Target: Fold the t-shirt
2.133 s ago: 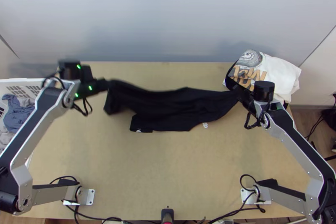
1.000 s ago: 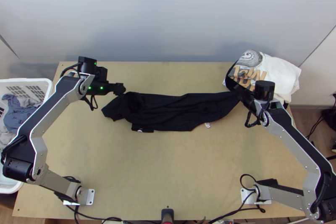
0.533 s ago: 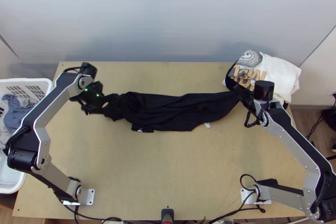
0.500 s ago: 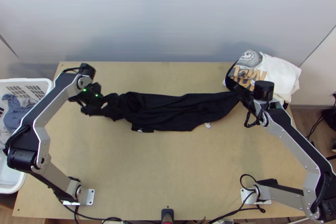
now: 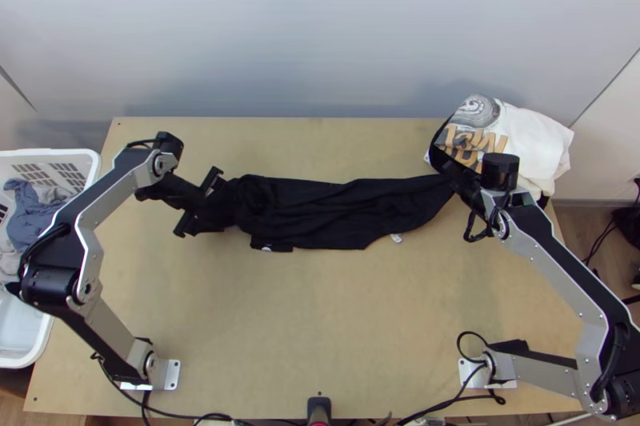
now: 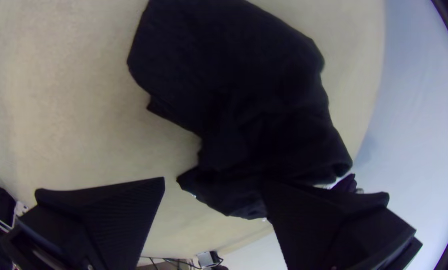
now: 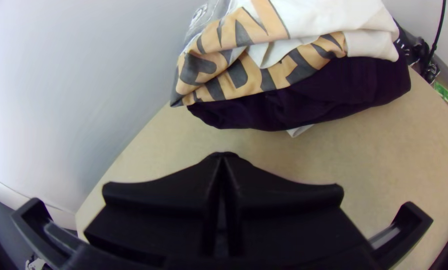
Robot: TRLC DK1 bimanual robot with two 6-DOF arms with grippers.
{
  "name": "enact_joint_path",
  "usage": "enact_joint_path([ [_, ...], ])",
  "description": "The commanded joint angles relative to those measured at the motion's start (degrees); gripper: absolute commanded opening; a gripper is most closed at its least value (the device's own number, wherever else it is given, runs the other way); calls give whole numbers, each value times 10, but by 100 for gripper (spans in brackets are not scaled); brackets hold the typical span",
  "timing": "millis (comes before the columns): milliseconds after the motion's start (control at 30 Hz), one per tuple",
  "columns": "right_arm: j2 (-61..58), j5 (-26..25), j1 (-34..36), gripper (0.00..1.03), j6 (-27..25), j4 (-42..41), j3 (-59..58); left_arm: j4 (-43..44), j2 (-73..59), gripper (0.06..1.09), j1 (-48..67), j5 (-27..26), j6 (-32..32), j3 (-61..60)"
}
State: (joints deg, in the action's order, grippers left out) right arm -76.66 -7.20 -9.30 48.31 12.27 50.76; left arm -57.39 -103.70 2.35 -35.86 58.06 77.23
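Observation:
The black t-shirt [image 5: 336, 206] lies long and rumpled across the table, its layers bunched at the left end. Over that end my left gripper [image 5: 200, 202] stands open, fingers spread wide. In the left wrist view, the dark cloth [image 6: 239, 95] extends beyond the left gripper [image 6: 213, 181], with one finger overlapping its edge and no cloth seen pinched. My right gripper [image 5: 456, 177] is shut on the shirt's right end, which tapers up to it. The right wrist view has the right gripper [image 7: 222, 155] with both fingers pressed together; how much cloth they pinch is hidden.
A folded stack of clothes, white printed [image 5: 532, 142] on top and dark below [image 7: 304, 95], sits at the back right beside the right gripper. A white basket [image 5: 88, 161] with clothes stands left of the table. Bare wood [image 5: 320, 314] extends in front of the shirt.
My left gripper has let go of the shirt's left end, moved down and turned toward it, and its fingers have spread. That end has settled into a bunch. The right arm has barely moved.

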Motion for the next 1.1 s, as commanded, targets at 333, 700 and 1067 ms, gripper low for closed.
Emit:
enact_joint_path([
  [333,-10,-1,-2,3,0,1,7,-17,-69,102,-43,69,122,71],
  [700,-15,-1,-12,3,4,1,8,-40,-39,102,-56,89,145,109],
  [1067,-15,-1,-8,3,-2,1,14,-72,-83,63,-18,143,157,120],
])
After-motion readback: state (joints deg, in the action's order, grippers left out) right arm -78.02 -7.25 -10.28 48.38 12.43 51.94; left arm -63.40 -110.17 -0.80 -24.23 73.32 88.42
